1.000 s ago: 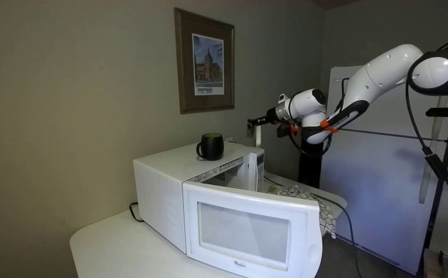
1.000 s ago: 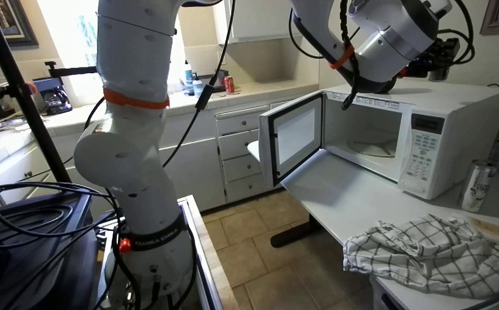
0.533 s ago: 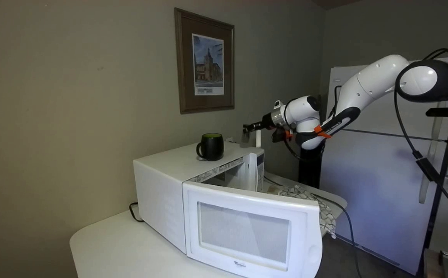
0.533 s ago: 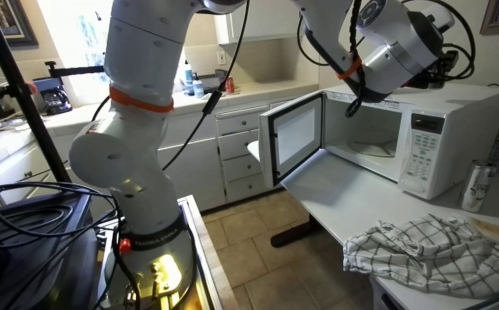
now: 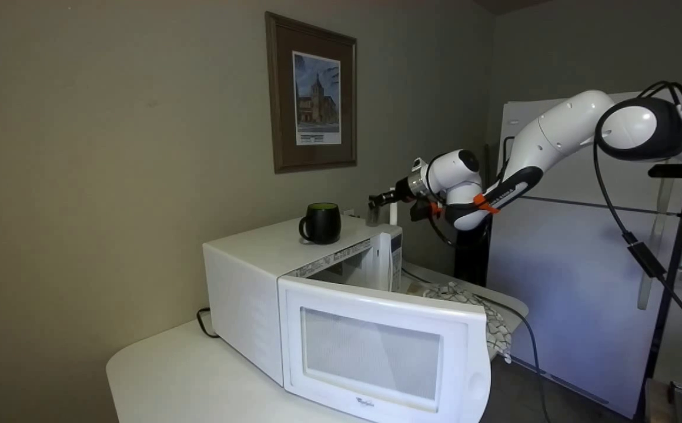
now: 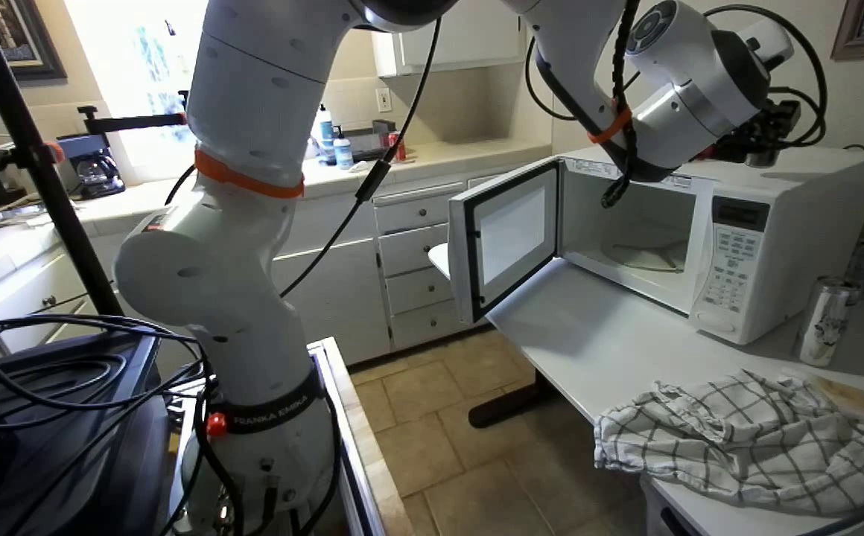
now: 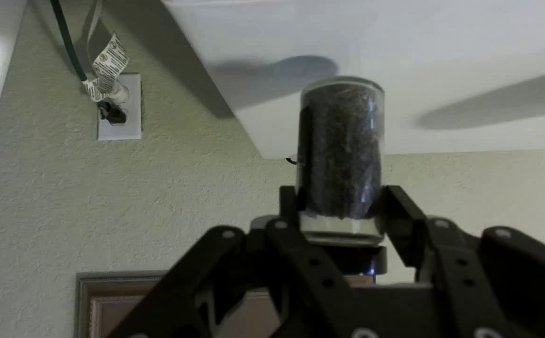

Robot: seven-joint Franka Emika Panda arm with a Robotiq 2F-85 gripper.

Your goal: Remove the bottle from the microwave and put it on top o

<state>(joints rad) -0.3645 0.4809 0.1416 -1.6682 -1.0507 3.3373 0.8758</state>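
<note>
Low over the top of the microwave [image 5: 244, 314], near its control panel [image 6: 734, 260], the gripper [image 7: 340, 204] pinches the bottle [image 7: 340, 145] close to its dark cap [image 7: 362, 259], base down and roughly upright. A shadow [image 7: 296, 77] on the microwave's top lies just off the base, so contact looks not yet made. This seems to be the setting-down: lower slowly, bring the base level with that top, stay well inside its edges, and part the fingers [image 7: 404, 216] only once the bottle stands flat.
</note>
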